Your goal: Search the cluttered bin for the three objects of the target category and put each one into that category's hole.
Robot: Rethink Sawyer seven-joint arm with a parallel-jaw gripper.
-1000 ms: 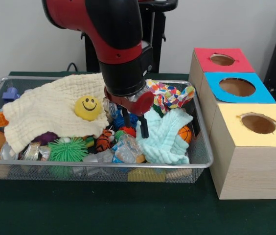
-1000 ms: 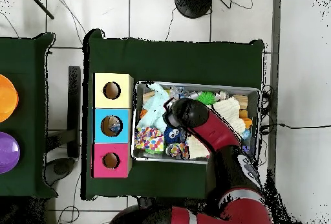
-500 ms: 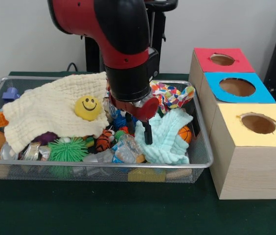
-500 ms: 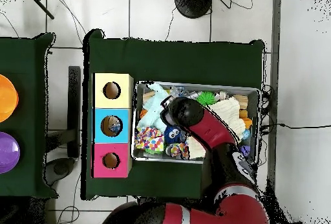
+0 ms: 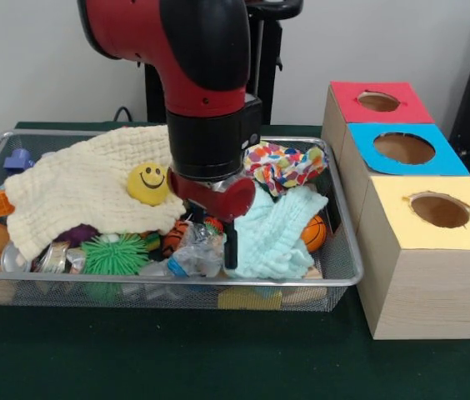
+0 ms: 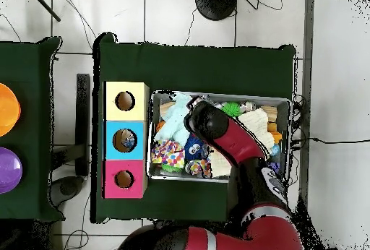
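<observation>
Red and black arm's gripper [image 5: 230,250] was low in the wide silver wire-mesh bin [image 5: 18,290], near its front rim, w/ one dark finger [image 5: 232,248] showing beside the crushed clear plastic bottle w/ blue label [image 5: 195,257]. Second finger was hidden behind the wrist, so could not tell whether the pincer was spread, closed or gripping the bottle; overhead view gave no help, arm covering that spot. Bottle lay at bin front, between the green spiky rubber ball [image 5: 115,254] and the pale mint folded cloth [image 5: 278,232], finger just at its right side. Cream waffle-weave cloth [image 5: 85,187] w/ yellow smiley ball [image 5: 149,182] on it covered the bin's left half; multicoloured spotted cloth [image 5: 283,163] lay at the back right. Judged step: pushing this bottle aside to the left. Recommendations: push on the bottle body, not the label edge; push gently, as crinkly plastic should deform and may slip; keep the mint cloth out of the push, since the finger stood against it and could snag it. No carrying yet to the round hole in the blue-topped pale wooden box [image 5: 404,147], middle of three, approx. right of bin. Overhead view showed an item already inside that hole [image 6: 124,140].
</observation>
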